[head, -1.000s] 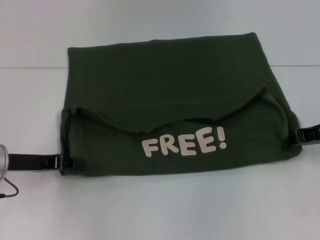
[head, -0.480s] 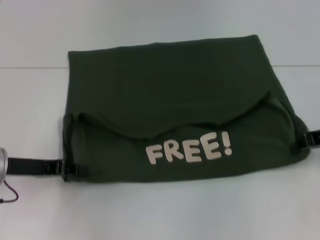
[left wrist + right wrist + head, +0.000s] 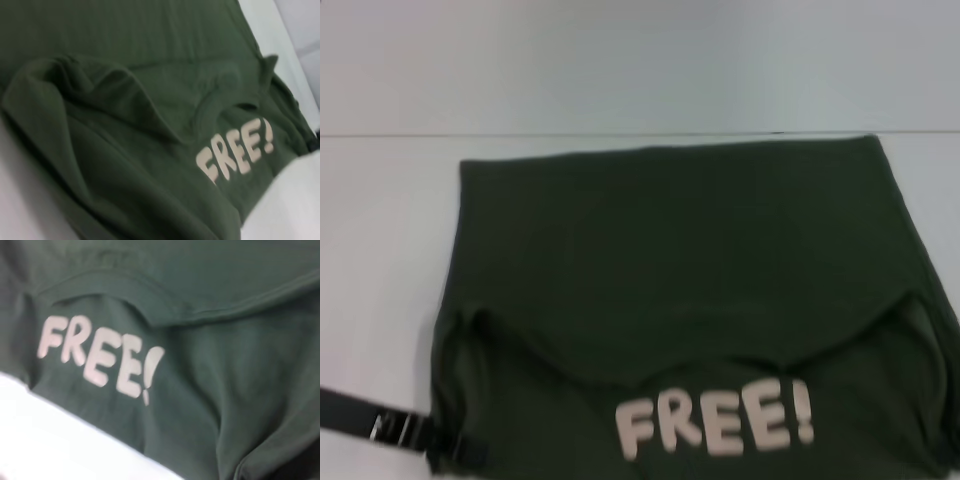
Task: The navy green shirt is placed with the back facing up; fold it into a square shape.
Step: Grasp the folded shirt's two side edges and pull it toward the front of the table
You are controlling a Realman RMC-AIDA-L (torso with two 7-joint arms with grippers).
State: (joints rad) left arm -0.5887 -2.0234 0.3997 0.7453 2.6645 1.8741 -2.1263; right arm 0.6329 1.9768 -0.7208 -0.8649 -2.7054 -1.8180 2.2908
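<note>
- Looking at the head view: the navy green shirt (image 3: pixel 680 300) is lying on the white surface (image 3: pixel 620 60), near flap turned over so the "FREE!" lettering (image 3: pixel 715 420) is facing up at the near edge.
- Left gripper (image 3: pixel 455 447) is sitting at the shirt's near left corner, black arm link coming in low from the left; fingers look clenched on the shirt corner, probably so the flap can be carried as one straight edge.
- Right gripper isn't showing in this view; it's likely at the near right corner.
- Left wrist view: cloth is bunching into a raised ridge right under the camera, which fits a pinched corner being held up. Lettering is lying farther off, white surface beyond it. Own fingers aren't showing.
- Right wrist view: lettering and the curved edge of the folded flap are filling the picture, white surface along one side. No fingers visible, but the right side is gripping the shirt.
</note>
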